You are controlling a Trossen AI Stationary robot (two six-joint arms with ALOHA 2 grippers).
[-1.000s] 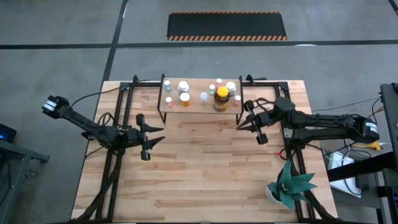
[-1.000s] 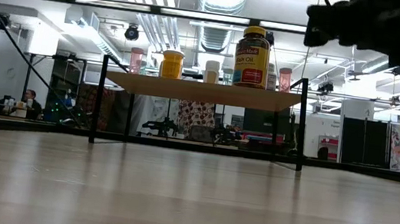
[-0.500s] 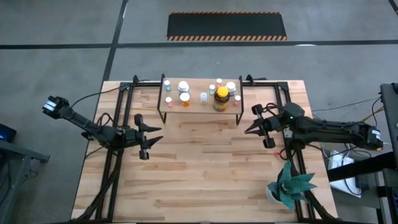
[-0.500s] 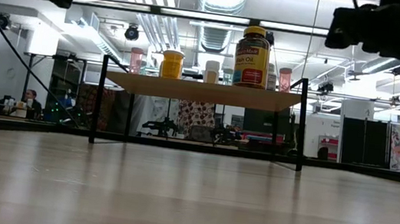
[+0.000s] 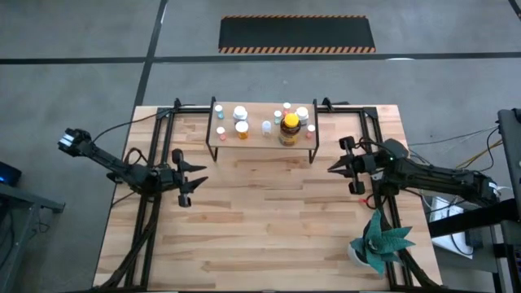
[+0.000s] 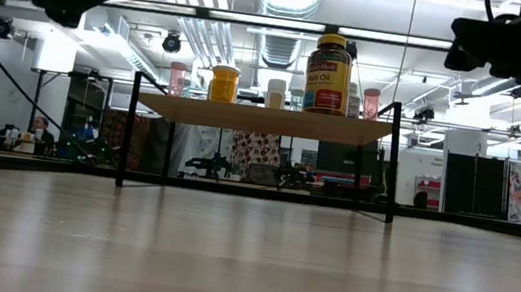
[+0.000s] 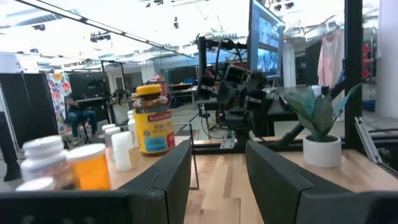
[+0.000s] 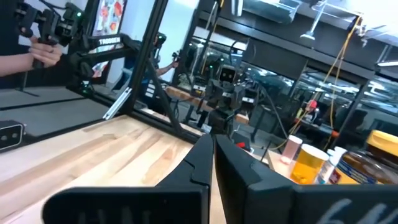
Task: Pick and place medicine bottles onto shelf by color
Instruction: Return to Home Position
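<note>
The shelf point(image 5: 263, 140) stands at the table's far middle on thin black legs. Several medicine bottles stand on its board: a large amber bottle with a yellow cap point(image 5: 289, 129), an orange one point(image 6: 223, 83), and small white and pale-capped vials point(image 5: 240, 114). My left gripper point(image 5: 200, 176) hovers open, left of and nearer than the shelf, pointing right, past its near side, with nothing between its fingers point(image 7: 168, 177). My right gripper point(image 5: 330, 168) hovers shut on the shelf's right side, apart from it and holding nothing point(image 8: 212, 155).
A green spiky plant in a white pot point(image 5: 378, 244) stands at the table's near right corner. Black frame rails point(image 5: 151, 187) run along both table sides under the arms. A person's hands point(image 8: 37, 53) show in the room beyond the table.
Both grippers have drawn back from the shelf and sunk a little. The left one has gone toward the table's left edge, still open. The right one has gone toward the right edge, still shut. The bottles have kept their places on the shelf.
</note>
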